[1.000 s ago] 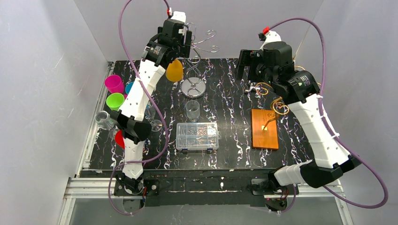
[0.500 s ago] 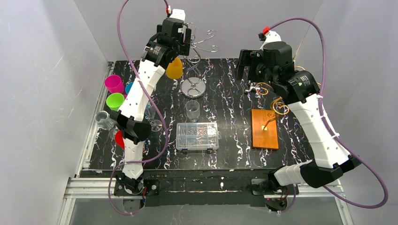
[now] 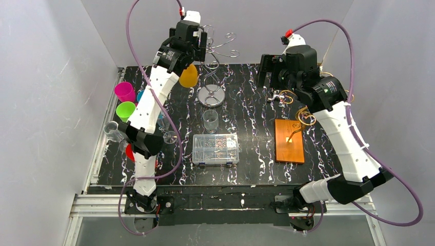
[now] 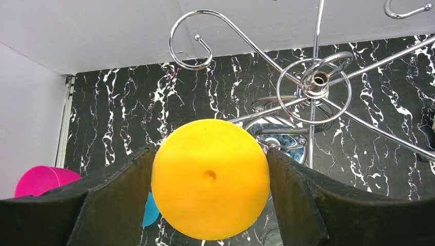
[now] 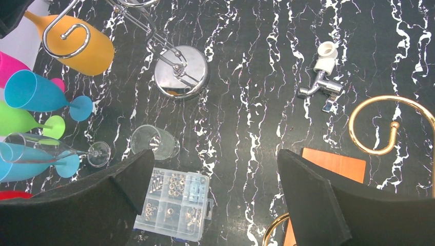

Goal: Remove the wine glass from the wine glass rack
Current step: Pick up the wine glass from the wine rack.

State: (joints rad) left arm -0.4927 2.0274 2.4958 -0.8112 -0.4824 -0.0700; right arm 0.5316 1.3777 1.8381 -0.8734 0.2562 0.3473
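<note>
An orange-yellow wine glass (image 3: 189,77) hangs bowl-down beside the chrome wire wine glass rack (image 3: 214,51). My left gripper (image 3: 196,45) is shut on its round foot (image 4: 210,177), with a finger touching each side. The rack's curled hook (image 4: 187,46) shows just beyond the foot and apart from it. In the right wrist view the glass (image 5: 90,48) lies behind a rack hook (image 5: 66,35), left of the rack's round base (image 5: 181,72). My right gripper (image 3: 267,69) hovers open at the back right, with nothing between its fingers (image 5: 128,179).
Pink (image 3: 124,91), green (image 3: 125,109) and blue plastic glasses cluster at the left edge. A clear tumbler (image 3: 210,120) and a screw box (image 3: 216,148) sit mid-table. A wooden board (image 3: 289,140), gold hooks (image 3: 306,117) and a small tap (image 3: 277,96) lie at right.
My left gripper has stayed almost in place with the orange-yellow glass, beside the rack. The right arm has barely moved.
</note>
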